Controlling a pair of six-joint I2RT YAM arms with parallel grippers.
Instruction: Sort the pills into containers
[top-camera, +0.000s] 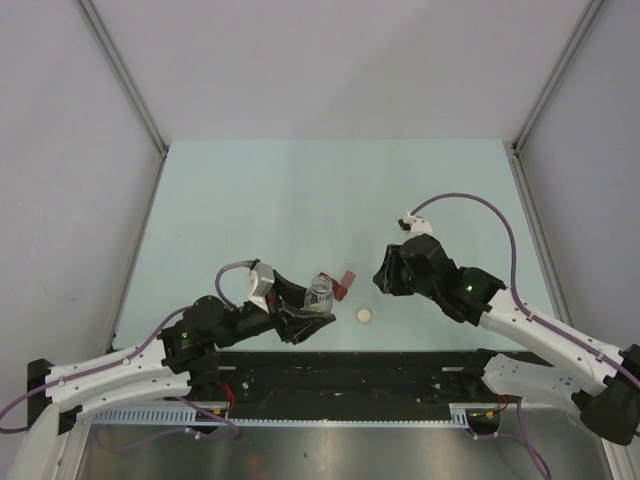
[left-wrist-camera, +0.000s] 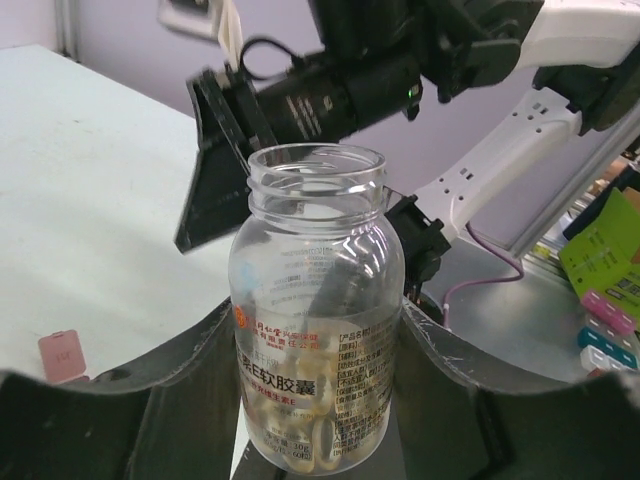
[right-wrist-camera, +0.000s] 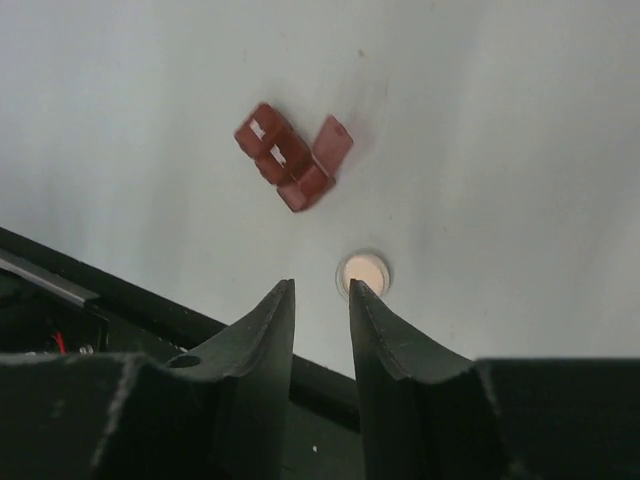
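Observation:
My left gripper (top-camera: 316, 308) is shut on a small clear bottle (top-camera: 320, 292) and holds it upright with its mouth open. In the left wrist view the bottle (left-wrist-camera: 316, 300) stands between the fingers (left-wrist-camera: 190, 370), with pale capsule pills (left-wrist-camera: 300, 435) at its bottom. The dark red pill box (top-camera: 345, 285) lies on the table just right of the bottle. In the right wrist view the pill box (right-wrist-camera: 288, 158) has one lid flipped open. My right gripper (right-wrist-camera: 320, 290) hovers above the table near the box, jaws slightly apart and empty. No loose pills show on the table.
A cream round cap (top-camera: 366, 315) lies near the table's front edge; it also shows in the right wrist view (right-wrist-camera: 364, 272) beside my right fingertip. The black front rail (top-camera: 350, 365) runs below it. Grey walls enclose the table.

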